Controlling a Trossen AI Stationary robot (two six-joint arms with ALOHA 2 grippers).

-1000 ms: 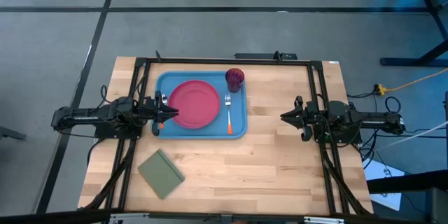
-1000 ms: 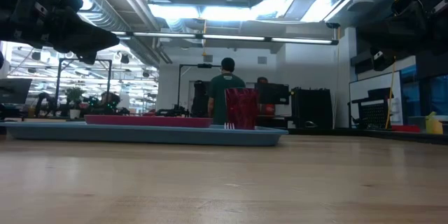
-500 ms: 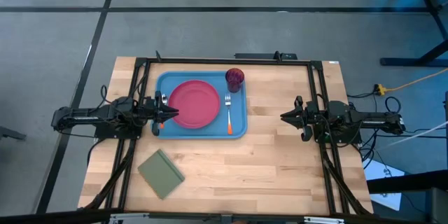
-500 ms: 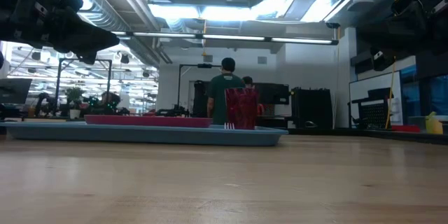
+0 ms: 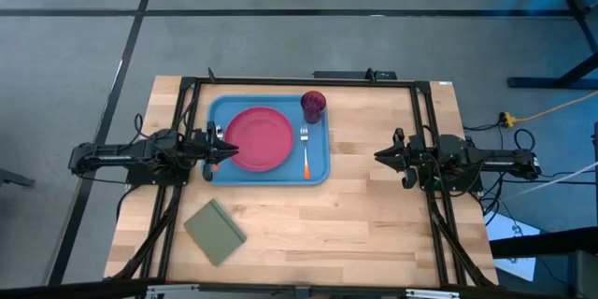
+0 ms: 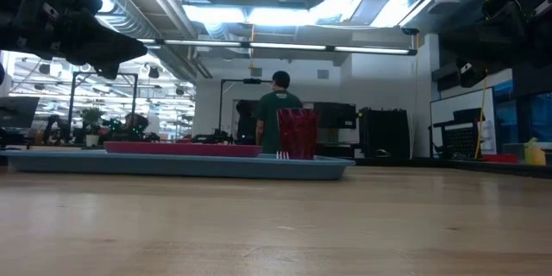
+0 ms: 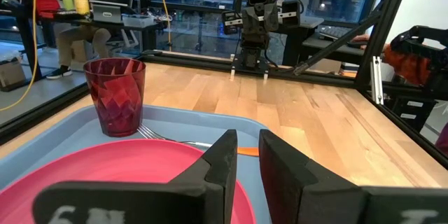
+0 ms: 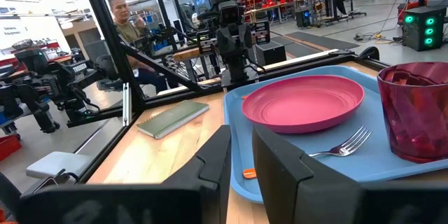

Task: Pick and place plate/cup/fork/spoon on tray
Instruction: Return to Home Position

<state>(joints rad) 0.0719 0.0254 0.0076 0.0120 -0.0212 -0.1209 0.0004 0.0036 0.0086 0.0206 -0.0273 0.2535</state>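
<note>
The light-blue tray lies on the table's far left half. On it are the pink-red plate, the dark red cup at its far right corner, and the fork to the right of the plate. The spoon lies to the left of the plate. My left gripper hangs slightly open and empty above the tray's left edge, well clear of it. My right gripper hangs slightly open and empty over bare table to the right of the tray. In the left wrist view, the plate and cup lie ahead.
An olive-green pad lies flat near the table's front left. A black frame runs around the work area. Bare wood lies between the tray and my right gripper. People stand in the room behind.
</note>
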